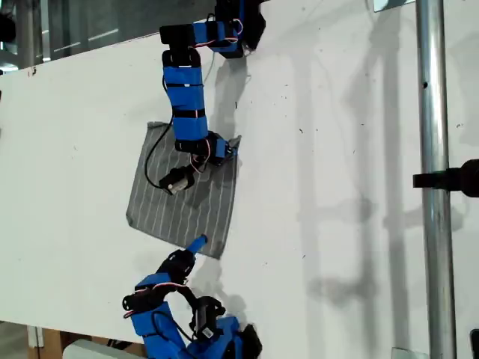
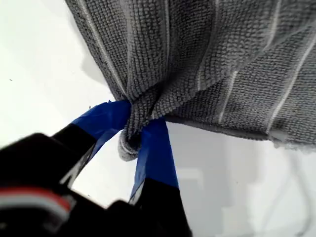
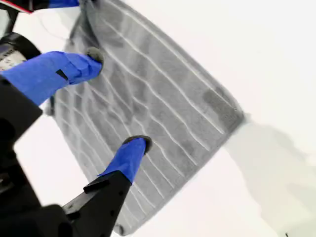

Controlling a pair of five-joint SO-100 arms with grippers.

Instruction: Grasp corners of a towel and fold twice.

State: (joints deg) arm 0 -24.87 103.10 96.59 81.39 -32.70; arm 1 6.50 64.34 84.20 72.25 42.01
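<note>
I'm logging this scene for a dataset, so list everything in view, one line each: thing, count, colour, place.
towel: one, grey with white stripes, flat on the table near the exterior view's left, one corner bunched.
table: one, white, filling most of the exterior view.
pole: one, silver metal, upright at the exterior view's right.
clamp: one, black, on the pole.
my first tool: one, blue-taped, shut on the towel's corner.
my second tool: one, blue-taped, open, above the towel.
</note>
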